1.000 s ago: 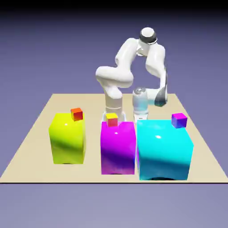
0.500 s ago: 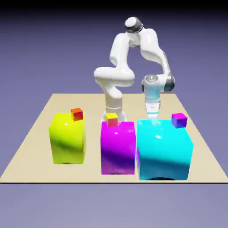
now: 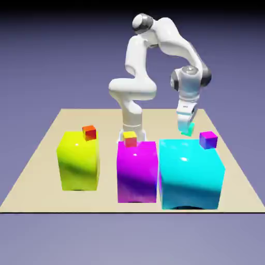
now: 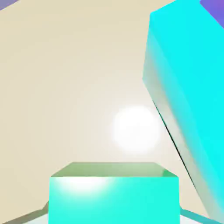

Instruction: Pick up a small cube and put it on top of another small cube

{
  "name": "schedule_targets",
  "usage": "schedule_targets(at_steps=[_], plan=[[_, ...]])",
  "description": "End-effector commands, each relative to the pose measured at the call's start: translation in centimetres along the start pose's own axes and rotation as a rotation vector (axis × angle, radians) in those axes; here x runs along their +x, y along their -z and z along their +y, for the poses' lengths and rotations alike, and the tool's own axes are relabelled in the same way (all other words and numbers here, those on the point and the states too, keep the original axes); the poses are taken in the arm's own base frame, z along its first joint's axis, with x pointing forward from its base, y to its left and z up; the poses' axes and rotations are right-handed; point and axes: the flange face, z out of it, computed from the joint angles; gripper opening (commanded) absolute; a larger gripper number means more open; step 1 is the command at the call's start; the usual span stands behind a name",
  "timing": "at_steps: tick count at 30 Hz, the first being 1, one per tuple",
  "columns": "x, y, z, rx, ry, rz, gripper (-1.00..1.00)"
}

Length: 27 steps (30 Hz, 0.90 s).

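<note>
Gripper (image 3: 186, 130): closed on your teal cube (image 4: 113, 199) | Cube: gripped by its sides, top bare, held above the table (image 3: 46, 160), behind cyan block (image 3: 189, 173) | Why: likely so you can set its underside on another cube

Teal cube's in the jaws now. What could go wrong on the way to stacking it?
The teal cube hangs close to the big cyan block, so a low sideways move could clip it and twist the cube in the jaws. The small purple cube sits near that block's edge; a bump might knock it off. If purple is the target, releasing off-centre could let the teal cube slide off.
</note>
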Motion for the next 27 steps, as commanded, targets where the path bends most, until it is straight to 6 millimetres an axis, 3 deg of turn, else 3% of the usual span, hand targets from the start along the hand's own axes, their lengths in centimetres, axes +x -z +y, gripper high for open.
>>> schedule_targets(at_steps=[1, 12, 23, 24, 27], plan=[[0.4, 0.8, 0.8, -0.004, -0.045, 0.011, -1.0], [3.0, 8.3, 11.3, -0.02, -0.56, 0.11, -1.0], [2.1, 13.1, 24.0, -0.038, -1.103, 0.19, -1.0], [2.1, 13.1, 24.0, -0.038, -1.103, 0.19, -1.0], [2.8, 8.9, 24.5, -0.038, -1.103, 0.19, -1.0]])
